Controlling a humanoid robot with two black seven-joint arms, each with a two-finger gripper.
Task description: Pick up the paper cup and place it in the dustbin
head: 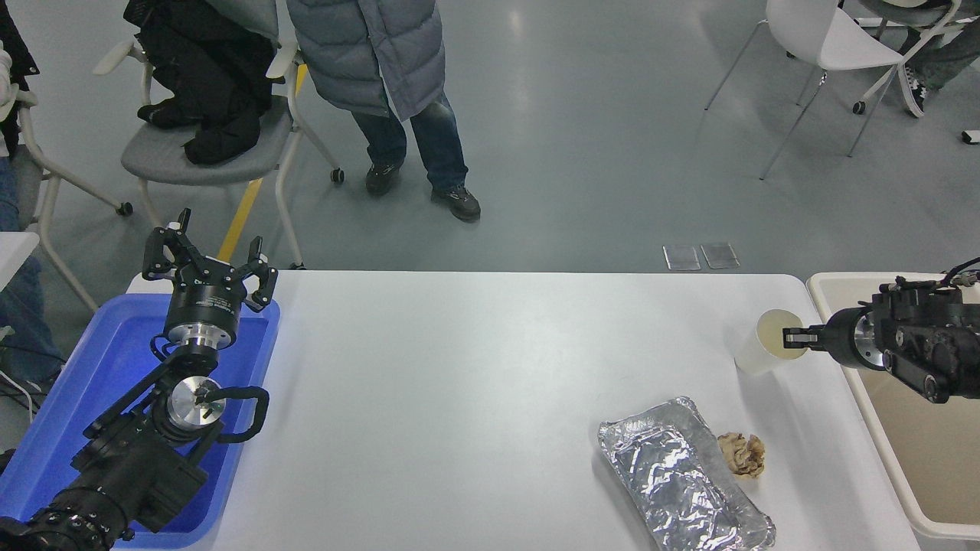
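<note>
The paper cup sits near the white table's far right edge, tilted with its open mouth leaning toward the right so the cream inside shows. The right gripper comes in from the right edge, pointing left, its tip at the cup's rim on the right side, with one finger seen over the cup's mouth. It looks pinched on the cup's rim wall, fingers close together, though the far finger is hidden behind the cup wall. The cup's base is at or just above the tabletop; cannot tell if it is lifted clear. The dustbin is just right of the table, its thick cream rim running along the table's right edge, and the right arm's wrist hangs over its far left corner. The cup lies just left of the bin rim, not over it. The silver foil tray lies at the near right of the table, well apart from the cup, and a brownish paper wad is just beside the tray's right side. The left gripper is parked at lower left over the blue plastic tray, fingers spread apart and holding nothing. A person in a grey puffer coat stands beyond the table's far side.
</note>
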